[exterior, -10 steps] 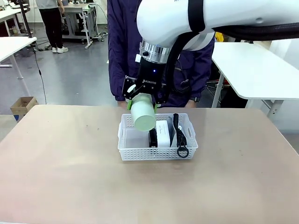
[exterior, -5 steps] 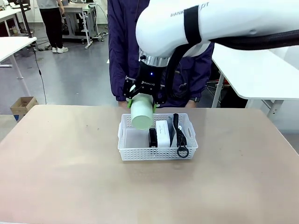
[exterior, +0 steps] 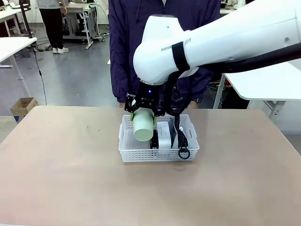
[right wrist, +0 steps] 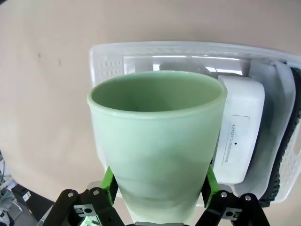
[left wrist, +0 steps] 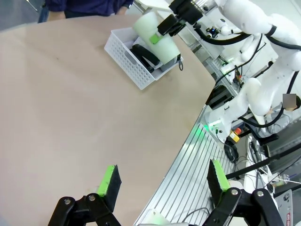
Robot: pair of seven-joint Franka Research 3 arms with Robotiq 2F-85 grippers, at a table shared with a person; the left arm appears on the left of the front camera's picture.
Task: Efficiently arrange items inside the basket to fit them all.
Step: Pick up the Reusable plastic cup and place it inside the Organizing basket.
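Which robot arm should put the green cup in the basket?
The right. Its gripper is shut on the pale green cup, right above the basket's free end. The left gripper hangs open, far off.

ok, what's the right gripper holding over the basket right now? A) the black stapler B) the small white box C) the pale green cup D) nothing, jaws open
C: the right gripper is shut on the pale green cup, green pads on either side of it, mouth pointing up over the free left part of the basket; the small white box already lies inside.
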